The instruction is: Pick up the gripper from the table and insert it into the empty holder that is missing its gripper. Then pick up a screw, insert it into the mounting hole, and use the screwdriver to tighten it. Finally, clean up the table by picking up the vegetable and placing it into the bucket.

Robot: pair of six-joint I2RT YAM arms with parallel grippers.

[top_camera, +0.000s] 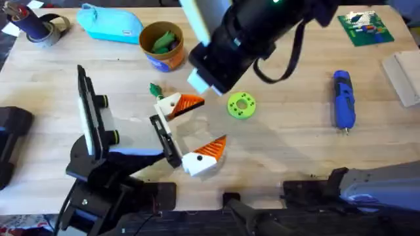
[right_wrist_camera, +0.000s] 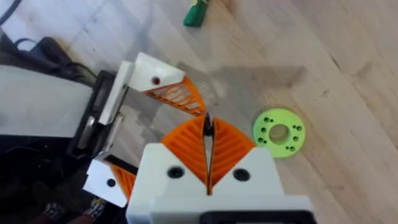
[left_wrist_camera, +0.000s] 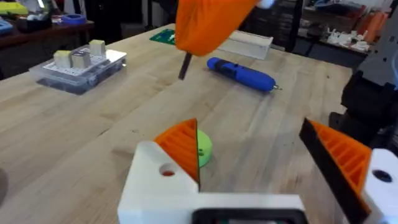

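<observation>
Orange-padded right tool (right_wrist_camera: 208, 165) pinches a small dark screw (right_wrist_camera: 208, 124) over the table (top_camera: 295, 131).
Left tool (left_wrist_camera: 273, 162) spread, near the green disc (left_wrist_camera: 204, 149).

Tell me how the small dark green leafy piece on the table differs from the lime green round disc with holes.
The dark green leafy piece is irregular in shape, while the lime green disc is a flat round ring with small holes. The leafy piece is also smaller and much darker than the disc. Both lie loose on the wooden table, with no gripper touching them.
</observation>
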